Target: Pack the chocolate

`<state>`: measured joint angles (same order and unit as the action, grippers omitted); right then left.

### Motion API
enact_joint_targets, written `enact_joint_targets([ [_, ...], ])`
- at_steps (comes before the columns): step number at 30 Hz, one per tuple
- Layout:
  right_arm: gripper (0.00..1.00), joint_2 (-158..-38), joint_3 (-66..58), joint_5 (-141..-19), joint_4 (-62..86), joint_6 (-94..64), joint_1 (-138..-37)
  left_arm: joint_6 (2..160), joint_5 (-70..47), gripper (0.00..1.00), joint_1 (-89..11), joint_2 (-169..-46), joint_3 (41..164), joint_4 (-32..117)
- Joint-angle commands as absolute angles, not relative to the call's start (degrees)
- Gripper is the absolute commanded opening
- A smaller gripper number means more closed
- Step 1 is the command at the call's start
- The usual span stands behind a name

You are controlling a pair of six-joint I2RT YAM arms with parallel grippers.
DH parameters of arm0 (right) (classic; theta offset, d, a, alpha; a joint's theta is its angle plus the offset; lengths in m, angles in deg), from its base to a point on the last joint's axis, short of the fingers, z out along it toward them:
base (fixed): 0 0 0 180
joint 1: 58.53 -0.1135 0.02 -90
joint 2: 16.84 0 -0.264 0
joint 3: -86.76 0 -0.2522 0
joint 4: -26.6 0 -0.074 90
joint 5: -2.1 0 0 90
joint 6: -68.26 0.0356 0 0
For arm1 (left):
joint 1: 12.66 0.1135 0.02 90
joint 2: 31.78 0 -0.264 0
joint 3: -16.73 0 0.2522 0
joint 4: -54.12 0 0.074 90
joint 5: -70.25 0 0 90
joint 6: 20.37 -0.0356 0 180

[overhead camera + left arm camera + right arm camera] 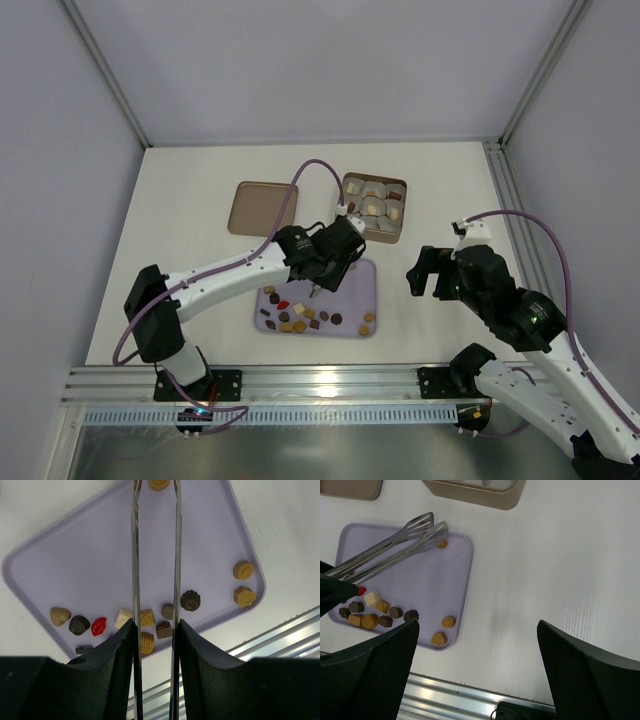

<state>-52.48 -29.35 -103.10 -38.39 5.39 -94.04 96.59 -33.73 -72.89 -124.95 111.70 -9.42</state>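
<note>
The chocolate (300,316) lies as several small dark, caramel and cream pieces, with one red piece (98,626), along the near edge of a lavender tray (352,280). My left gripper (328,256) is shut on metal tongs (176,555) and holds them above the tray. The tongs' tips (432,526) stand slightly apart and empty, close to a lone caramel piece (441,543) at the tray's far side. My right gripper (430,272) is open and empty above bare table, to the right of the tray (462,580).
A tan box (375,206) with pale cup liners, some holding pieces, stands behind the tray. A flat brown lid (262,207) lies to its left. Two caramel pieces (243,582) sit at the tray's near right corner. An aluminium rail (300,385) runs along the near edge.
</note>
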Motion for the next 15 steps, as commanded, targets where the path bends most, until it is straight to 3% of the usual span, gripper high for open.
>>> enact_joint_targets([
  [1, 1.00, -52.52, -29.21, -103.19, -37.00, 5.59, -93.86, 97.23, -34.78, 0.38, -73.22, -125.30, 111.61, -8.68],
  [15, 1.00, -52.43, -29.47, -103.19, -36.82, 5.59, -93.95, 97.58, -33.99, 0.38, -73.57, -126.26, 110.73, -8.07],
])
